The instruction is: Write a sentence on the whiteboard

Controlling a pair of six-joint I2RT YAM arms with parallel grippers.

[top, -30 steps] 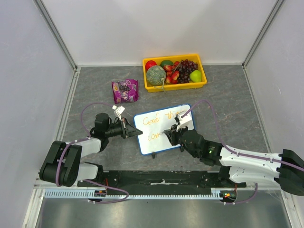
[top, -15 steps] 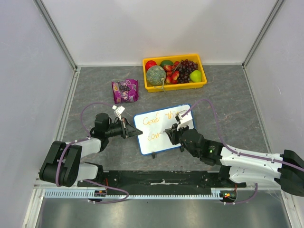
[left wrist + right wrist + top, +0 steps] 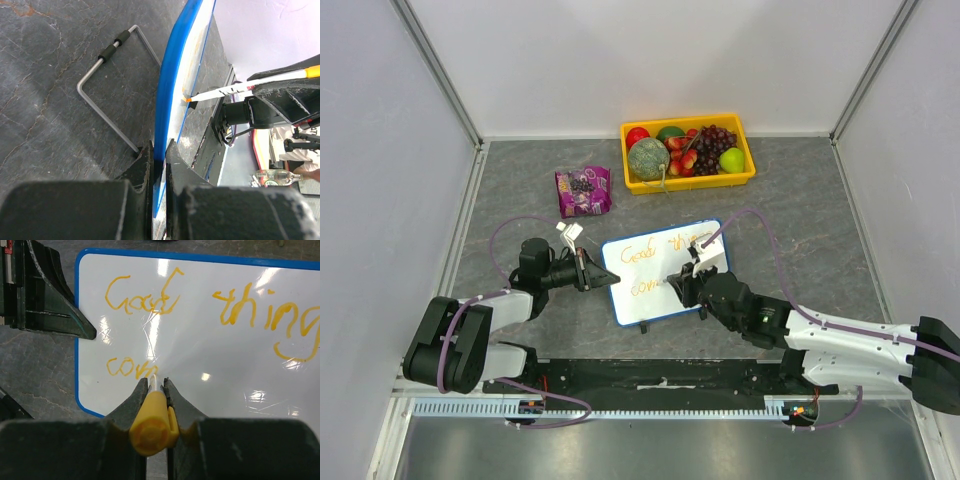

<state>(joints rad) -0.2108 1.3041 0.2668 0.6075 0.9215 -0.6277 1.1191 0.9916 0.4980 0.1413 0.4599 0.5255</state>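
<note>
1. Clamping the left edge of the whiteboard [image 3: 656,305], the left gripper [image 3: 588,272] sits at centre left of the top view. Its own wrist view shows both fingers [image 3: 142,160] pressed shut on the blue rim.
2. The whiteboard rests on the grey table [image 3: 520,180] at mid-frame, below the yellow fruit tray [image 3: 688,183] and to the lower right of a purple packet [image 3: 582,191].
3. Read left to right in the right wrist view, the sentence [image 3: 142,302] shows "Good" at upper left, "thing" at upper right running off the frame edge, and "com" at lower left. The first line looks about finished. The second is only partly written, so I judge the rest of "coming" is left to do.
4. At bottom centre of that view, the right gripper [image 3: 155,385] is closed around a yellow marker [image 3: 152,425], one finger on each side of the barrel. The tip meets the board just right of "com", where the next letter would go.
</note>
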